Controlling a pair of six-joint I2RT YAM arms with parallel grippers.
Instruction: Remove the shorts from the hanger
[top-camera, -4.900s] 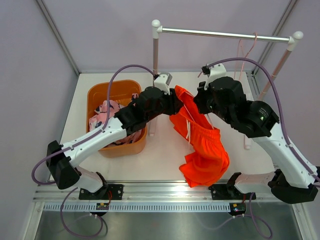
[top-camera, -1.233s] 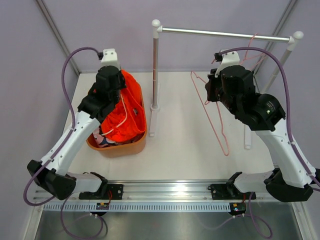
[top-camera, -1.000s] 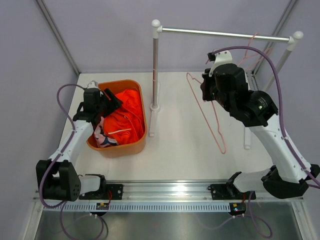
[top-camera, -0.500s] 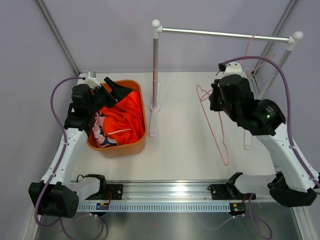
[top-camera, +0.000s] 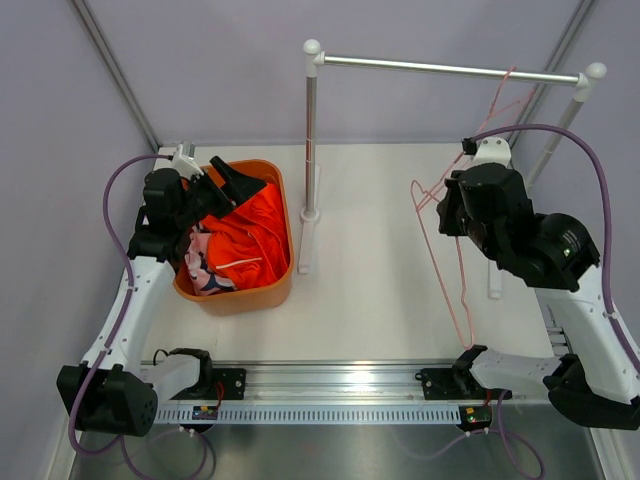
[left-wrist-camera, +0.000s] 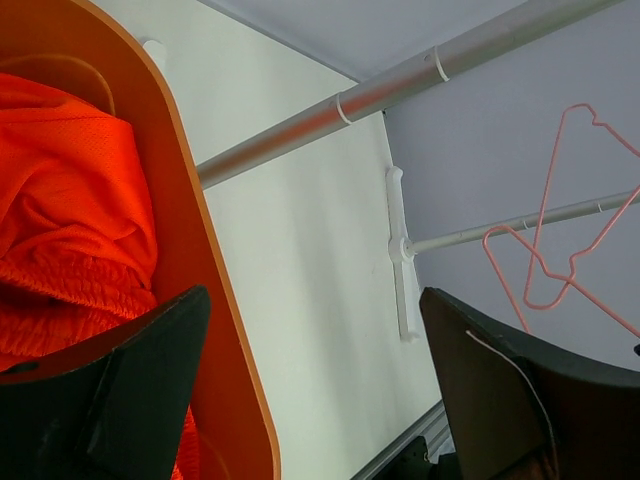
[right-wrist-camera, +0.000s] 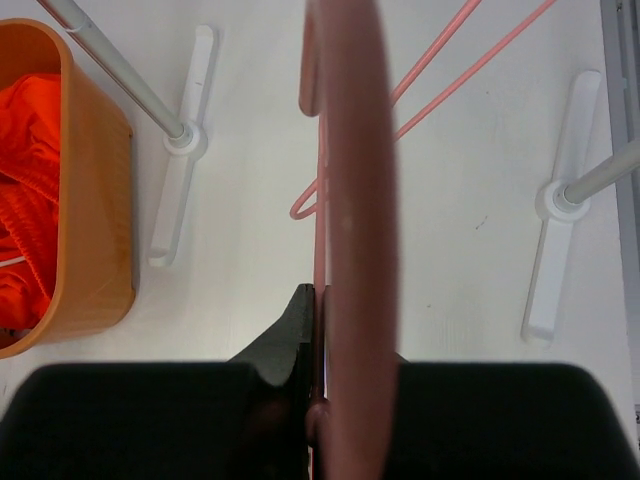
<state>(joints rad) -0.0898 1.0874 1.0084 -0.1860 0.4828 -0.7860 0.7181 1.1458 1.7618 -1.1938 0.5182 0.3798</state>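
Left gripper (top-camera: 226, 186): jaws spread wide, holding nothing, over the basket's 11 o'clock rim.
Basket (top-camera: 283, 285): orange, at the table's 9 o'clock.
Orange shorts (top-camera: 255, 232): heaped inside the basket, white drawstring showing.
Patterned shorts (top-camera: 200, 268): partly under them, at the basket's 7 o'clock.
Right gripper (top-camera: 447, 205): clamped on pink hanger (top-camera: 458, 290), bare wire, at the table's 3 o'clock.

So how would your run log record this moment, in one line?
left end effector: open, over rim of orange bin | orange-red shorts: in bin | right end effector: shut on bare pink hanger
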